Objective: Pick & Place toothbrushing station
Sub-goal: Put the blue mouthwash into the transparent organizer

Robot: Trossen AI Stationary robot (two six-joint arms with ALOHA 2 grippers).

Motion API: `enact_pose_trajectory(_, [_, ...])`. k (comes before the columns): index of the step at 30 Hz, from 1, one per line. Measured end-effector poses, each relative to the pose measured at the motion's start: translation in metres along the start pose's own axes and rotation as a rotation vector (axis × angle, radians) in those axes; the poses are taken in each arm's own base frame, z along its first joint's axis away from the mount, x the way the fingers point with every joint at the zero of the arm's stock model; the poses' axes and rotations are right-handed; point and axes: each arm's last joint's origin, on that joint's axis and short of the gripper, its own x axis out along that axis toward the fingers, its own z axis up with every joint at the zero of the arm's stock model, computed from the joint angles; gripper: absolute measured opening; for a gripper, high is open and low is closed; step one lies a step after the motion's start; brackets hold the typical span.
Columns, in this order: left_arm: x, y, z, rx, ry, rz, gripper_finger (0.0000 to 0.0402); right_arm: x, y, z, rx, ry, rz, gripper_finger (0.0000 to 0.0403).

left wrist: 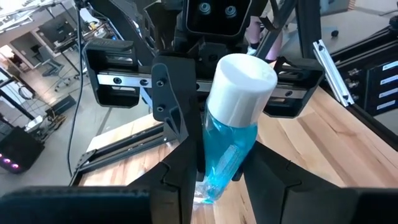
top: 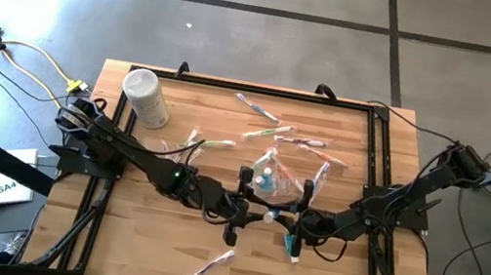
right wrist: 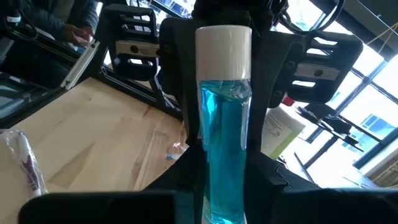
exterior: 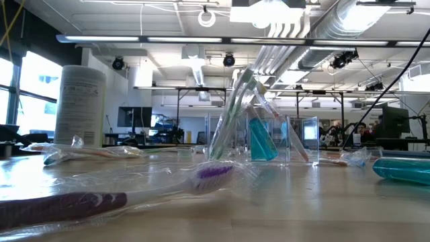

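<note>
From up here I see both arms reaching in to the middle of the light wooden table [top: 157,262] and meeting on one thing: a slim clear bottle of blue liquid with a white cap [top: 269,217], standing cap-up between them; the left gripper [top: 248,213] comes at it from the left side and its pincer is drawn narrow on the bottle's body, the dark fingers [left wrist: 180,180] hugging the lower part of it; the right gripper [top: 287,222] faces it from the opposite side, pincer likewise pinched narrow on the same bottle, blue liquid showing between its fingers [right wrist: 186,186]; the toothbrushing station [top: 270,183], a small boxy holder of see-through plastic, stands on the table just beyond the two grippers, near the middle of the board, with something blue inside it and toothbrushes leaning up out of it in the low view; neither gripper touches it; a tall white cylindrical tub [top: 145,97] stands well apart near the far left corner; plastic-wrapped toothbrushes [top: 205,269] lie scattered over the wood, one with purple bristles close to the low camera; a teal tube [top: 293,249] lies just beside the right gripper.
</note>
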Motion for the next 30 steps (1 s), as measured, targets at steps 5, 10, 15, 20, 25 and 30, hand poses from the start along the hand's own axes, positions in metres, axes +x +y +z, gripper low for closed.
enact_pose_trajectory(5, [0.0, -0.0001, 0.0011, -0.004, -0.014, -0.011, 0.0142, 0.0005, 0.0003, -0.0003, -0.003, -0.003, 0.008, 0.0062])
enact_pose_trajectory(10, [-0.0016, 0.0015, 0.0091, -0.027, -0.078, -0.037, 0.0201, 0.0039, -0.0012, -0.0065, -0.022, 0.038, -0.015, 0.0062])
enact_pose_trajectory(15, [-0.0012, 0.0001, 0.0067, -0.021, -0.062, -0.062, 0.0234, 0.0058, -0.0043, -0.0081, 0.004, 0.047, -0.019, 0.0062])
enact_pose_trajectory(20, [-0.0012, -0.0006, 0.0045, -0.01, -0.037, -0.059, 0.0238, 0.0055, -0.0039, -0.0079, 0.002, 0.046, -0.018, 0.0062])
enact_pose_trajectory(25, [-0.0012, 0.0003, 0.0029, 0.0, -0.008, -0.012, 0.0238, 0.0034, -0.0016, -0.0066, -0.004, 0.047, -0.025, 0.0062])
enact_pose_trajectory(30, [-0.0013, 0.0001, 0.0024, 0.001, -0.002, -0.004, 0.0238, 0.0029, -0.001, -0.0063, -0.005, 0.046, -0.023, 0.0062])
